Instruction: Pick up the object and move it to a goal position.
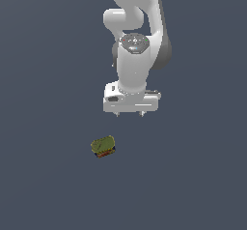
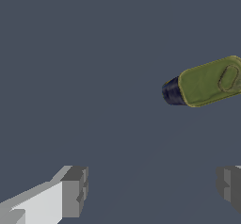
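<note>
The object [image 1: 102, 146] is a small boxy can with an olive-green top and a dark label, lying on the grey floor toward the exterior view's left. In the wrist view the object [image 2: 207, 82] shows its green top and dark blue side. My gripper [image 1: 130, 113] hangs above the floor, up and to the exterior view's right of the can, apart from it. Its two fingertips [image 2: 75, 190] stand wide apart with nothing between them, so the gripper [image 2: 153, 188] is open.
The white arm [image 1: 137, 40] rises behind the gripper toward the top of the exterior view. A plain dark grey floor [image 1: 48, 79] surrounds the can.
</note>
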